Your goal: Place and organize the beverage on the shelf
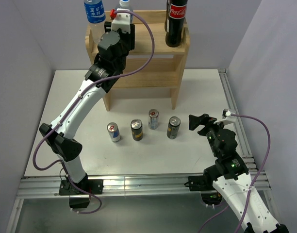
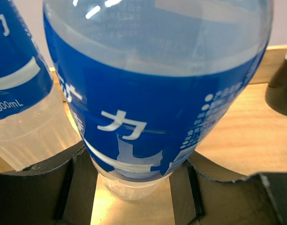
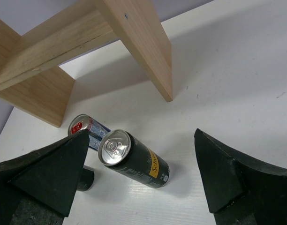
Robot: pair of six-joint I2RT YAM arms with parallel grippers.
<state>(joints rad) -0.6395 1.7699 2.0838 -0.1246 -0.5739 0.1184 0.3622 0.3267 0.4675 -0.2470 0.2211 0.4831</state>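
Firmly pinches a water bottle [image 2: 153,93] with the left tool [image 1: 122,17], one black finger [image 2: 35,187] on each side of the lower body, just under the blue label. Holds it upright over the top board of the shelf [image 1: 158,48]; cannot tell whether the base touches the wood. Has the other bottle [image 1: 94,10], with the same blue label, just beside it at the board's left end. Shows a cola bottle [image 1: 176,22] standing well apart at the board's right end, inside the low rim. Places the shelf at the far edge of the white counter [image 1: 197,97], close to the back wall.

Spreads the right tool [image 1: 201,125] wide with nothing between its fingers [image 3: 49,173], well above the counter's right side. Points it toward a dark can [image 1: 173,127] with a yellow band, upright and near but not touched. Finds three more upright in a loose row in front of the shelf, each apart from the next: a silver can [image 1: 153,119], a black-and-gold can [image 1: 136,129] and a red-and-blue can [image 1: 113,131] farthest left.
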